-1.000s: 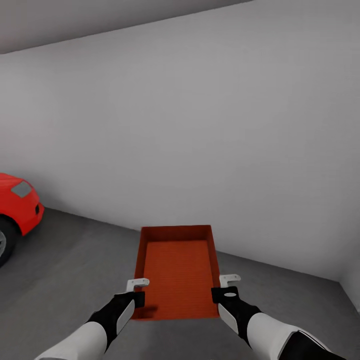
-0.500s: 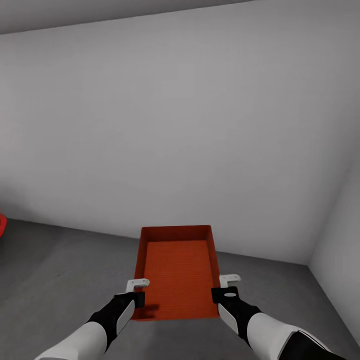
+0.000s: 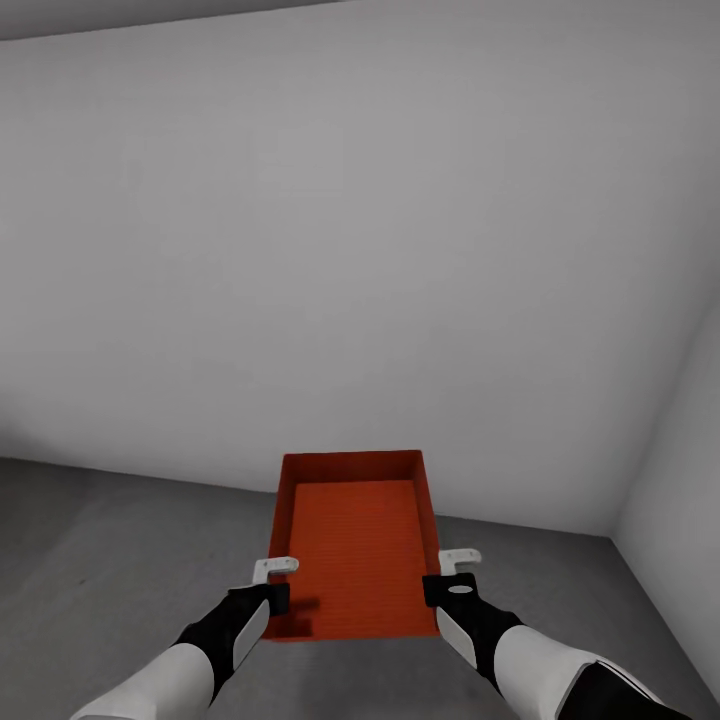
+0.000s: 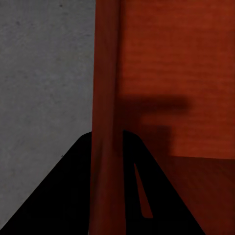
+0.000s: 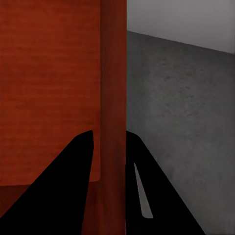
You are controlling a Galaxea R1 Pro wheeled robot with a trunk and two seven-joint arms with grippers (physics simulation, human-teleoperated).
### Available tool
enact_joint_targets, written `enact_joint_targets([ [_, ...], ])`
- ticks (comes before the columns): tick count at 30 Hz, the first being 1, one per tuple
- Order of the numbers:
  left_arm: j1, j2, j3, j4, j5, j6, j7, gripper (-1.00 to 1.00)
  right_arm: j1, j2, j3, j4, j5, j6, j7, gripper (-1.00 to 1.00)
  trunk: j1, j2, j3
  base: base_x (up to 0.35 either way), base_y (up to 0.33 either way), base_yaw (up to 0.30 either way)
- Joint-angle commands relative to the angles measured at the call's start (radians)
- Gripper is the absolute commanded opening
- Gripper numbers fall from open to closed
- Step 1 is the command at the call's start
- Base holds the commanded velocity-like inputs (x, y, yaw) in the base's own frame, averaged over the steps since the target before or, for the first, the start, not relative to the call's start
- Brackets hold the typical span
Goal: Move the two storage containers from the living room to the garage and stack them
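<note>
- swung rightward since a second ago, the head camera has lost the red car from its left edge; a bare white-grey wall (image 3: 360,250) and a room corner at the right are now faced, while the bin's place between the arms is unchanged.
- one orange-red storage container (image 3: 355,545) is carried low in front of the trunk, above the dark grey floor (image 3: 100,540) of the garage, its open top up and nothing seen inside.
- the left gripper (image 3: 272,582) is seen clamped over the container's left side wall, one finger inside and one outside, as the left wrist view confirms (image 4: 108,161).
- the right gripper (image 3: 452,574) is likewise closed astride the right side wall (image 5: 113,161).
- the bin is judged light and stiff, its plain plastic walls likely slick; the two long rims, pinched opposite each other, appear the sound places to hold.
- a second container is yet to be stacked with this one.
</note>
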Motion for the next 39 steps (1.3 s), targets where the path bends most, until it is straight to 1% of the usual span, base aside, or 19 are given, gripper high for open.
enact_joint_targets([
  [1,-0.001,0.0,0.01,-0.011,-0.005,-0.024,0.008,-1.0,-0.001,-0.001,-0.003,0.005,-0.021,0.001,-0.002,-1.0,0.001,-0.002,-0.002,0.319,0.0,-0.001],
  [5,-0.001,0.0,0.01,-0.011,-0.006,-0.026,0.009,-1.0,-0.001,-0.001,-0.003,0.005,-0.021,0.001,-0.002,-1.0,0.001,-0.002,-0.002,0.227,0.0,0.0],
  [11,-0.001,0.0,0.01,-0.011,-0.006,-0.028,0.008,-1.0,-0.001,-0.001,-0.004,0.005,-0.021,0.001,-0.003,-1.0,0.001,-0.002,-0.002,0.02,0.0,-0.038],
  [26,-0.001,0.0,0.01,-0.011,-0.006,-0.028,0.008,-1.0,-0.001,-0.001,-0.003,0.005,-0.021,0.001,-0.003,-1.0,0.001,-0.002,-0.002,0.0,0.0,-0.186],
  [39,-0.001,0.001,0.01,-0.011,-0.007,-0.029,0.008,-1.0,-0.001,-0.001,-0.003,0.005,-0.021,0.001,-0.002,-1.0,0.001,-0.002,-0.002,0.0,0.0,-0.014],
])
